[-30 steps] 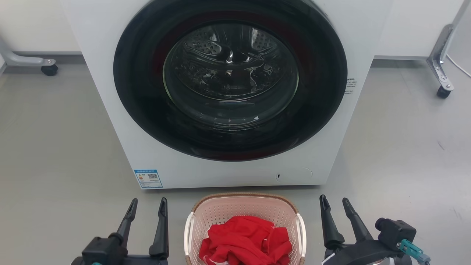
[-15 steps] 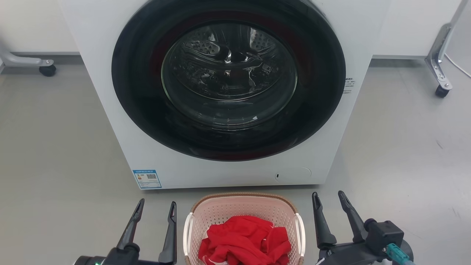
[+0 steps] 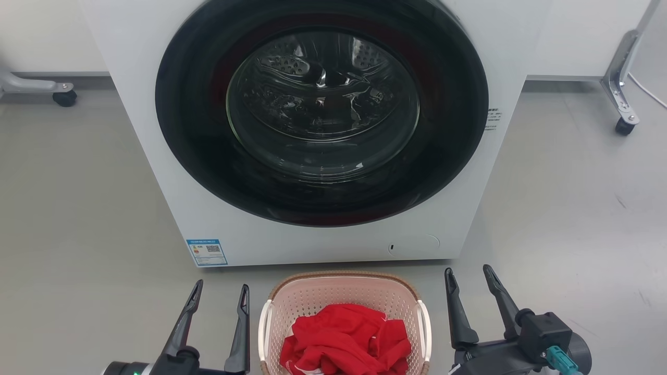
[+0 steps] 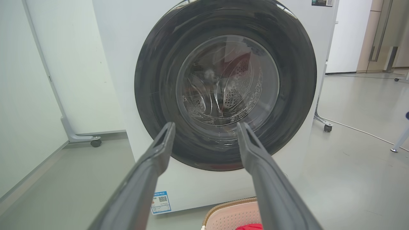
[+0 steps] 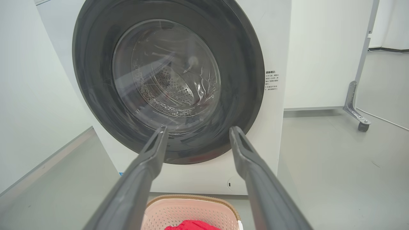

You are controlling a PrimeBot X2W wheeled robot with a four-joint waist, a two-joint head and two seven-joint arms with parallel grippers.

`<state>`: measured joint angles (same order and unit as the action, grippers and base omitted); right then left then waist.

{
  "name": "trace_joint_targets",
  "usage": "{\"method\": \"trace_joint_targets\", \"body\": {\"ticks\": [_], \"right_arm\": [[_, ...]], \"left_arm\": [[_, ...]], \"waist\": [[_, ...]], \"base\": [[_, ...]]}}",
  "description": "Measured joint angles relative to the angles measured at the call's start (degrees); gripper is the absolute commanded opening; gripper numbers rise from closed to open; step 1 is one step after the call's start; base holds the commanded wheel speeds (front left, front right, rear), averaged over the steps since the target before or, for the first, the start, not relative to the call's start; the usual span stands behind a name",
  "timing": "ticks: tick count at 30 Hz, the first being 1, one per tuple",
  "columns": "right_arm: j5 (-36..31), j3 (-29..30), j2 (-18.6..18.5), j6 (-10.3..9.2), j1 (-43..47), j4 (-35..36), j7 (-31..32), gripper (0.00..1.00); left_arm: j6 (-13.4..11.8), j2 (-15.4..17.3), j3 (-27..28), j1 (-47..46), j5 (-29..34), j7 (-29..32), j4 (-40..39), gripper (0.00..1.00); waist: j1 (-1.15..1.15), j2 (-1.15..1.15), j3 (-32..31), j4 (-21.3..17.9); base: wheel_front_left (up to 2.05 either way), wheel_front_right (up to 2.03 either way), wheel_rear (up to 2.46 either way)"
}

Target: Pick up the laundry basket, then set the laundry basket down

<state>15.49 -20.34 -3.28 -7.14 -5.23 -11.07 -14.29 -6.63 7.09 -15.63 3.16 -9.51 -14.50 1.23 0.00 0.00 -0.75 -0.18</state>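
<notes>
The pale pink laundry basket [image 3: 312,297] with a brown rim and white side handles sits on the floor at the bottom centre of the head view, holding red cloth [image 3: 346,341]. My left gripper [image 3: 220,290] stands open just left of it, apart from the left handle. To the right of the basket my right gripper [image 3: 468,275] is open too, with nothing in it. The basket's far rim shows low in the left wrist view [image 4: 223,204] and in the right wrist view [image 5: 191,199], below the open left gripper [image 4: 206,126] and right gripper [image 5: 198,130].
A white front-loading washer [image 3: 323,239] with a dark round door [image 3: 323,109] shut stands right behind the basket. Wheeled frame legs stand at the far left [image 3: 57,94] and far right [image 3: 622,104]. Grey floor [image 3: 78,208] spreads on both sides.
My left gripper has shifted right, closer to the basket's left handle, and its base has sunk lower in view. The right gripper has turned slightly. The basket has stayed put.
</notes>
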Motion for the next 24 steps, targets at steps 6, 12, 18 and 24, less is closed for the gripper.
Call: {"method": "trace_joint_targets", "body": {"ticks": [6, 12, 18, 24], "right_arm": [[-0.44, 0.27, 0.01, 0.00, 0.02, 0.05, 0.00, 1.00], [-0.44, 0.37, 0.02, 0.00, 0.05, 0.09, 0.00, 1.00], [-0.52, 0.51, 0.04, 0.01, 0.10, 0.19, 0.00, 1.00], [-0.98, 0.58, 0.07, 0.09, 0.25, 0.64, 0.00, 1.00]], "left_arm": [[0.01, -0.07, 0.09, 0.07, -0.05, 0.00, 0.04, 1.00], [0.08, -0.11, 0.15, 0.41, -0.05, 0.00, 0.08, 1.00], [0.08, -0.20, 0.27, 0.66, -0.05, 0.00, 0.08, 1.00], [0.08, -0.41, 0.31, 0.78, -0.05, 0.00, 0.04, 1.00]], "waist": [[0.00, 0.00, 0.07, -0.06], [0.00, 0.00, 0.14, -0.05], [0.00, 0.00, 0.29, -0.04], [0.00, 0.00, 0.63, -0.07]], "base": [[0.00, 0.00, 0.00], [0.00, 0.00, 0.00], [0.00, 0.00, 0.00], [0.00, 0.00, 0.00]]}}
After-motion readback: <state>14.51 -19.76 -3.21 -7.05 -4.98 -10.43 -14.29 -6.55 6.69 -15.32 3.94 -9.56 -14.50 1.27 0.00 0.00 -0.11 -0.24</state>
